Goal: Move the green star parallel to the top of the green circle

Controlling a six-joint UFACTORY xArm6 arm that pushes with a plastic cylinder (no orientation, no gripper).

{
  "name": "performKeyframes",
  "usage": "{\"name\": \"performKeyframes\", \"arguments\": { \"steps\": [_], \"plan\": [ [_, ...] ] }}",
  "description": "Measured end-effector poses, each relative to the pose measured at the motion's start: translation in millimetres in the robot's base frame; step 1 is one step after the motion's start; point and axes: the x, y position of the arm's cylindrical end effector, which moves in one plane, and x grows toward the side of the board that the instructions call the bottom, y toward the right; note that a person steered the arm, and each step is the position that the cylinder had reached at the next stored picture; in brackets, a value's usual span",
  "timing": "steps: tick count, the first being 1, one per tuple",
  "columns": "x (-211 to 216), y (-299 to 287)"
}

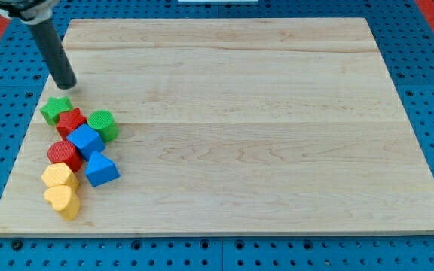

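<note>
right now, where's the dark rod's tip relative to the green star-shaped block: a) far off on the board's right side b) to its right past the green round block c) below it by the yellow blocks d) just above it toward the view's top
d: my tip sits just above the green star, toward the view's top, at the cluster's upper end by the board's left edge.

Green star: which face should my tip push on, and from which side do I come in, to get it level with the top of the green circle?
Judging by this view, press the green star on its lower-left face, coming from the view's left. My tip sits just above it, apart. The red star crowds its right, between it and the green circle, so push gently up and rightward.
</note>
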Motion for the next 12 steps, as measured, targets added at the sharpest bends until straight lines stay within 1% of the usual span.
{"name": "performKeyframes", "arguments": {
  "steps": [1,2,3,6,7,8,9,10,11,12],
  "plan": [
    [-6,-39],
    [39,-40],
    [98,-33],
    [100,-28],
    [88,-22],
    [79,4],
    [80,58],
    [58,94],
    [55,104],
    [52,51]
  ]
}}
